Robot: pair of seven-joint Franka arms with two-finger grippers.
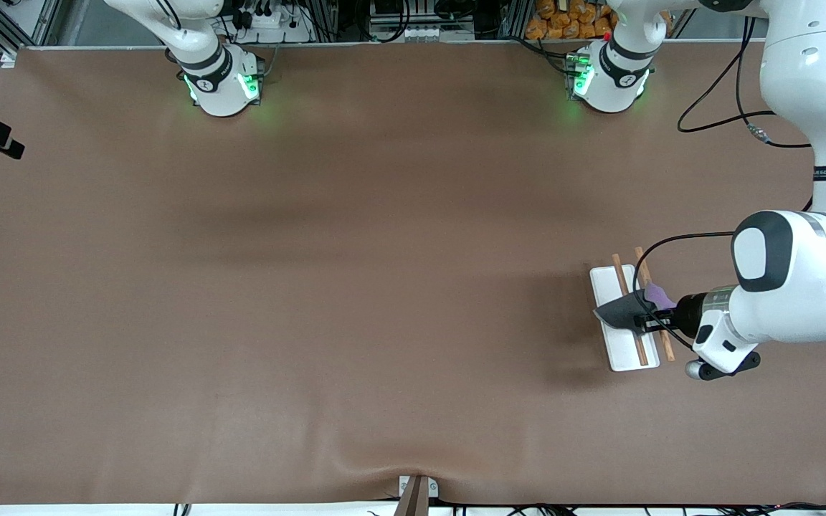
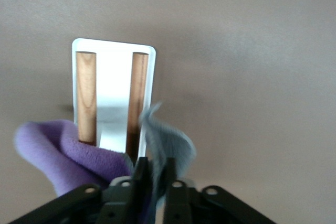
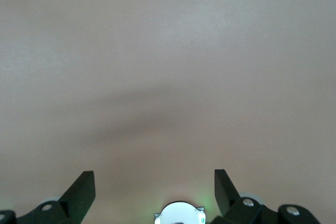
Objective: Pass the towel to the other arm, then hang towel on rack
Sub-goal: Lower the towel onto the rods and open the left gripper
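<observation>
**Towel hanging over the rack, left gripper around it**

I'm watching the left gripper (image 1: 644, 315) hovering over the rack (image 1: 624, 337), a small white rectangular base carrying two thin light-brown wooden rods, sitting toward the left arm's end of the table (image 1: 355, 287), the broad brown surface. The small soft towel (image 1: 621, 309), dark grey on one face and purple on the other, is hanging from the left gripper above the rods, the grey part over the white base and the purple part bunching up beside the rod.

In the left wrist view, the black fingers (image 2: 140, 174) are standing just slightly parted with a fold of towel (image 2: 79, 153) between them; I cannot tell whether they are pinching it or letting go. The rack (image 2: 113, 77) is showing right under them.

The right arm is waiting back near its base, and the right gripper (image 3: 155, 187) is hanging wide apart, grasping nothing, over bare table.
</observation>
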